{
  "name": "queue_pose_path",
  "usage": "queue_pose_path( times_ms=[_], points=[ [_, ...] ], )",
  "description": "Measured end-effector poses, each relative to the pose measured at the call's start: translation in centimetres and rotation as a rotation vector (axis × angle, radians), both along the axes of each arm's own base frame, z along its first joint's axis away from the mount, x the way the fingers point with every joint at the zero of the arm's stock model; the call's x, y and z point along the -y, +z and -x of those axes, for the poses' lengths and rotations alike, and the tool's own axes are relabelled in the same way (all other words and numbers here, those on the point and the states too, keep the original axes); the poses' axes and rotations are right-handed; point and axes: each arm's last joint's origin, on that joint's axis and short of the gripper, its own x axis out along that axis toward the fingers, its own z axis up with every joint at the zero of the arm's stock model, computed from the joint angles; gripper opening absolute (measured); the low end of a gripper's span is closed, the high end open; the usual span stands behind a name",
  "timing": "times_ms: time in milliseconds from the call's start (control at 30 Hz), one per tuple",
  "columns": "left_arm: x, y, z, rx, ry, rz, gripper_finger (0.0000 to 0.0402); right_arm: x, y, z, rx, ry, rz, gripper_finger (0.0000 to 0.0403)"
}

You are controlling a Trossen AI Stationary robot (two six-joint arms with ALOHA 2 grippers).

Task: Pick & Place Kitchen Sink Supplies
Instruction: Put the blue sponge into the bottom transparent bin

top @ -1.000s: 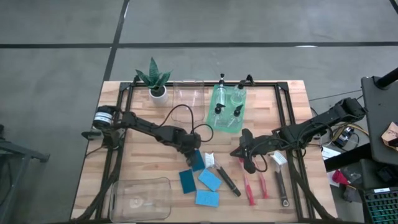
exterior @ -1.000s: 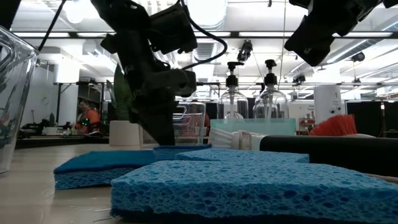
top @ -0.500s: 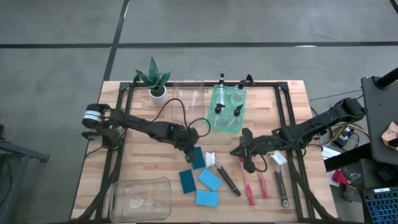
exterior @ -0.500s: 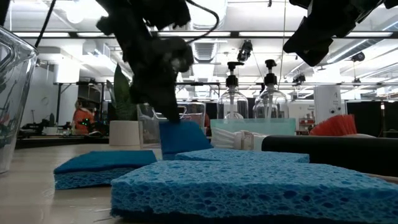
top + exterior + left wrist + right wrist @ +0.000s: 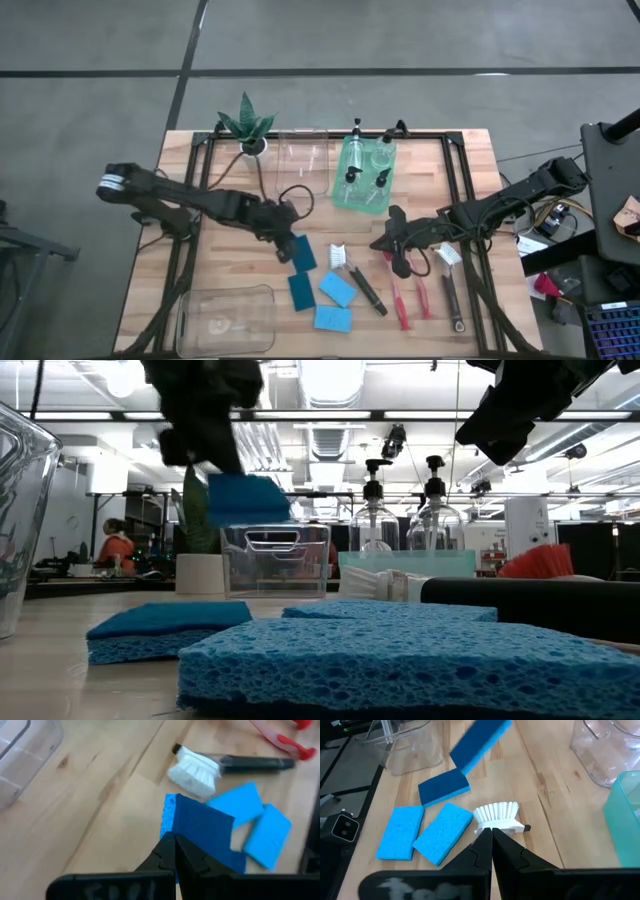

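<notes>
Gripping by one edge only, dark blue sponge (image 5: 300, 251) is held clamped in left gripper (image 5: 283, 239) above table; could be dropped mid-swing. Right gripper (image 5: 399, 262) closed, empty, above brushes.

In the low view a light blue sponge (image 5: 400, 665) fills the foreground and is cut off by the bottom edge, and it hides only the lower edge of the black brush handle (image 5: 530, 605) behind it. The left gripper (image 5: 205, 420) is blurred and cropped by the top edge there. In the left wrist view the held dark blue sponge (image 5: 202, 827) covers part of another sponge (image 5: 167, 815) lying beneath it
</notes>
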Motion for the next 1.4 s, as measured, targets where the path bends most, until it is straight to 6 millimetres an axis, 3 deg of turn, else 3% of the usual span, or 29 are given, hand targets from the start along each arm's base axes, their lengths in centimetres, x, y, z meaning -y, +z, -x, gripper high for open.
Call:
queue_pose_path(
  times_ms=[300,467,600,900,1167,1400],
  points=[
    [1.5,5.7,5.3,0.054,-0.139,0.095,0.0000,0.0,0.0,0.0,0.001,-0.001,0.000,0.0008],
    [2.9,6.8,8.0,-0.003,-0.128,0.171,0.0000,0.0,0.0,0.0,0.001,-0.001,0.000,0.0008],
    [4.6,6.3,9.4,-0.102,-0.072,0.234,0.0000,0.0,-0.1,0.0,0.000,-0.001,0.000,0.0008],
    [9.6,4.7,10.3,-0.258,-0.030,0.345,0.0000,0.0,-0.1,0.0,0.000,-0.001,0.000,0.0008],
    [12.6,1.8,9.4,-0.432,-0.016,0.340,0.0000,0.0,0.1,-0.1,0.021,-0.001,-0.008,0.0008],
    [13.7,-0.4,8.3,-0.537,-0.005,0.314,0.0004,0.0,0.1,-0.1,0.022,-0.003,-0.011,0.0008]
  ],
)
